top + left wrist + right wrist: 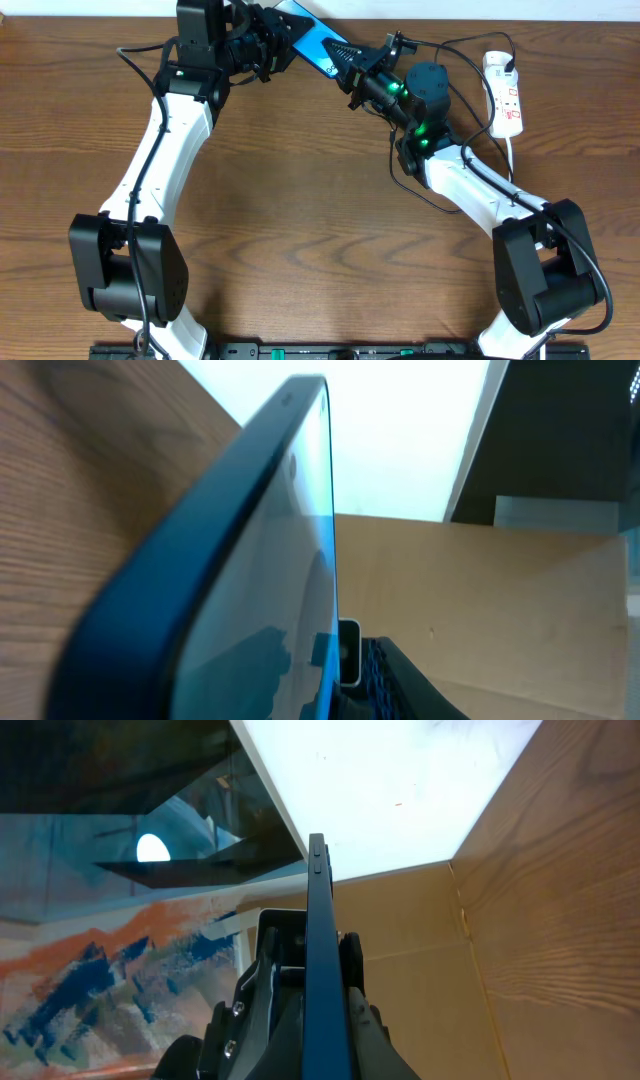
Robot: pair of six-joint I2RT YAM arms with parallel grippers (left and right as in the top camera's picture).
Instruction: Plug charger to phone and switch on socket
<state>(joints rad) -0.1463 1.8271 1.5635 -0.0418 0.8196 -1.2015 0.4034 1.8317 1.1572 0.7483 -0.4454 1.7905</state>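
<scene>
Phone position: the phone (312, 42) is at the upper centre of the overhead view, between the two grippers, above the wooden table (300, 230).
Phone long axis: it runs on a diagonal from the upper left down to the lower right of the overhead view, with the blue screen showing.
Phone tilt: in both wrist views the phone (250, 560) is seen almost edge-on. In the right wrist view it (318, 970) is a thin dark strip running straight up the middle of the frame.
Left arm: it rises from the lower left of the overhead view and bends right at the top. The left gripper (280, 45) meets the phone's upper-left end.
Left gripper state: one ribbed black finger (400, 680) shows just beside the glass. The other finger is hidden behind the phone, so the grip cannot be told.
Right arm: it rises from the lower right and reaches up and left. The right gripper (352, 68) is at the phone's lower-right end.
Right gripper state: its fingers (265, 970) are pressed against both faces of the phone, clamped on it.
Socket: the white socket (505, 95) lies upright at the upper right, well apart from the phone.
Charger: the thin black charger (470, 38) cable loops from the socket toward the right arm; its tip cannot be made out.
</scene>
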